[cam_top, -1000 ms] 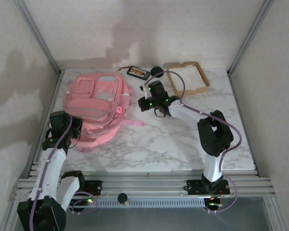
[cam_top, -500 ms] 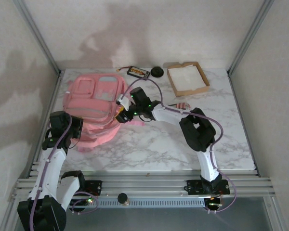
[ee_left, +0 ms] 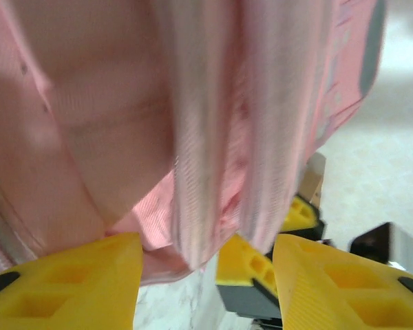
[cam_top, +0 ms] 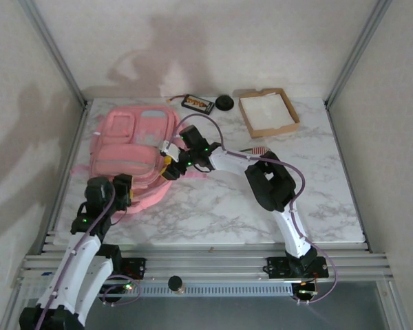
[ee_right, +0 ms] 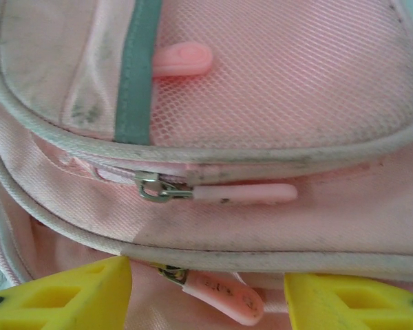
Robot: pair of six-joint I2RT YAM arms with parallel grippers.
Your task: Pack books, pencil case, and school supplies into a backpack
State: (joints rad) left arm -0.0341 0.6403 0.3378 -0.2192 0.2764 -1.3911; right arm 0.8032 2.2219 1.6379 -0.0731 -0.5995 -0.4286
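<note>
The pink backpack [cam_top: 127, 144] lies flat on the left half of the table. My right gripper [cam_top: 168, 167] is at its right edge, open; in the right wrist view its yellow fingers [ee_right: 69, 295] flank a pink zipper pull [ee_right: 220, 294] without touching it, and a second zipper pull [ee_right: 242, 194] lies above. My left gripper [cam_top: 126, 195] is at the backpack's near edge, open, with pink zipper edges ahead of its fingers [ee_left: 62, 282]. A dark book [cam_top: 197, 104] with gold print lies at the back. The pencil case cannot be made out.
A shallow cardboard tray [cam_top: 286, 104] with white lining stands at the back right. A black round object [cam_top: 224, 102] sits beside the book. A small red-striped item [cam_top: 259, 150] lies by the right arm's elbow. The right gripper's yellow finger [ee_left: 299, 213] appears behind the zipper edges.
My right gripper swung left from mid-table to the backpack's right edge and opened. My left arm moved right and nearer along the backpack's near edge, and its gripper opened.
</note>
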